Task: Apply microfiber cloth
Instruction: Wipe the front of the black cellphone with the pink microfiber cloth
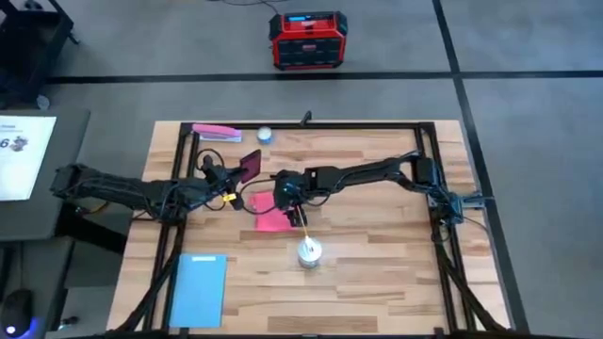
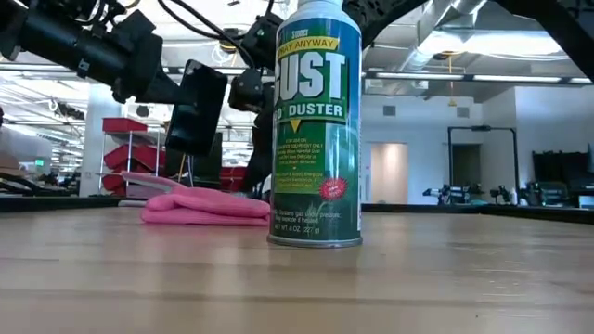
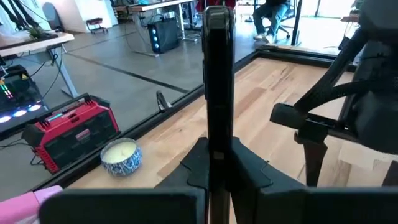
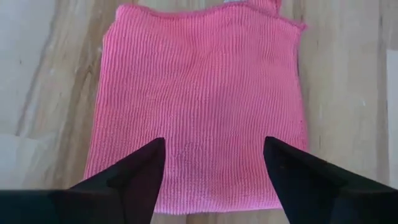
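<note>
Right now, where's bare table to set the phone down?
Free: the wood right of the duster can, out to the right frame rail. Crowded: the centre, where the left gripper holds the phone and the right gripper hangs open over the microfiber cloth.

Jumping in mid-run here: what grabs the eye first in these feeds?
The left pincer holds the black phone on edge, up off the table's middle. Just beside it, the right pincer hangs open right over the flat pink microfiber cloth, not gripping it. A tall duster can stands upright on the near side of the cloth, filling the low view.
</note>
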Robot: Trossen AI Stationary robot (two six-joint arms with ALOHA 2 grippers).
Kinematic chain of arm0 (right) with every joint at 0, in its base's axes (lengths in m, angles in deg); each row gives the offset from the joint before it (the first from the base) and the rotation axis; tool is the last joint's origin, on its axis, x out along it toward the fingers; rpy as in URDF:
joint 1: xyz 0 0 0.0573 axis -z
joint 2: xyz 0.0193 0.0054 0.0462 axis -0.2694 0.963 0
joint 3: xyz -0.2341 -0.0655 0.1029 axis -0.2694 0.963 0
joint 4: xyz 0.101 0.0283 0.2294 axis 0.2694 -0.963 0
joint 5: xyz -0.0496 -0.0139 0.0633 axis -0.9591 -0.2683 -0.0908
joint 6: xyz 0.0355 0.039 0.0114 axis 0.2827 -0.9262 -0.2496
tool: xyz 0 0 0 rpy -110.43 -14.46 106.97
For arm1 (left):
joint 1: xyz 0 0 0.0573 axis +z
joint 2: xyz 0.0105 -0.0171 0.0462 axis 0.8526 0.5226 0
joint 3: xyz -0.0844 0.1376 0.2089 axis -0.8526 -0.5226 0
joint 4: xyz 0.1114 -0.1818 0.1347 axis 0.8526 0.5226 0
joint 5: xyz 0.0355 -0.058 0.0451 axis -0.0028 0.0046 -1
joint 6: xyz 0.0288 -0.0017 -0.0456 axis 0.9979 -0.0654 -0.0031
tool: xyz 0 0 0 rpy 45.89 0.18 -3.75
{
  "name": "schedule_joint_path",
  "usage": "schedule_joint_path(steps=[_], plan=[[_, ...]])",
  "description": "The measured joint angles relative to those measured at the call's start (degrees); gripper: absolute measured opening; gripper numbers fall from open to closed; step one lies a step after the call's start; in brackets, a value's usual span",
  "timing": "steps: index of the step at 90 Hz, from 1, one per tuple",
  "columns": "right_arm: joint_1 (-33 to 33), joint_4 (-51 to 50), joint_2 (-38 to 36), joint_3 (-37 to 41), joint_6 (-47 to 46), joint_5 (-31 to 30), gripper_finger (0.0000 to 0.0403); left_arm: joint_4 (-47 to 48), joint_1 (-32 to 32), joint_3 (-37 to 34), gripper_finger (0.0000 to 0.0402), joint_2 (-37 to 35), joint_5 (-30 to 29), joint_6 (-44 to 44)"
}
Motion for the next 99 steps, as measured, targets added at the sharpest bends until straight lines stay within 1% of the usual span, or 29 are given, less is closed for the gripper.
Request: schedule_joint_path(steps=[22,29,33,36,41,46,49,51,62,67,75,88,99], plan=[[-0.1,0.5,4.0,-0.1,-0.2,0.6,0.0259,0.3,0.0,0.0,0.0011,0.0,0.0,0.0],[-0.2,0.5,4.1,-0.1,0.0,0.7,0.0243,0.4,0.0,0.0,0.0011,0.0,0.0,0.0],[-0.3,0.4,4.1,-0.1,0.0,0.7,0.022,0.4,0.0,0.0,0.0011,0.0,0.0,0.0],[-0.5,0.5,4.2,-0.1,0.0,0.6,0.0193,0.4,0.0,0.0,0.0011,0.0,0.0,-0.1],[-0.6,1.4,4.2,-0.1,-0.2,-0.2,0.0132,0.4,0.0,0.0,0.0011,0.0,0.0,-0.2],[-0.6,1.7,4.1,0.0,-0.1,-0.3,0.0059,0.4,0.0,0.0,0.0011,0.0,0.0,-0.5],[-0.6,1.9,4.1,0.0,0.1,-0.6,0.0031,0.4,0.0,0.0,0.0011,0.0,0.0,-0.7],[-0.6,1.9,4.1,0.0,0.0,-0.6,0.0022,0.4,0.0,0.0,0.0011,0.0,0.0,-0.9],[-0.9,2.0,4.1,0.0,-1.1,-2.0,0.0006,0.5,0.0,0.0,0.0011,0.0,0.0,-1.6],[-1.5,1.9,3.5,0.1,-1.4,-3.8,0.0005,0.5,0.0,0.0,0.0011,0.0,0.0,-1.9],[-3.1,2.2,2.2,0.3,-1.4,-8.6,0.0003,0.0,0.0,0.0,0.0011,0.0,0.0,-2.4],[-6.3,4.9,-2.7,0.2,-0.1,-19.7,0.0002,-4.2,0.0,0.0,0.0011,0.0,2.5,-2.6],[-7.2,6.8,-6.8,0.2,-1.1,-25.1,0.0002,-8.6,-0.1,0.0,0.0011,0.0,5.4,-1.8]])
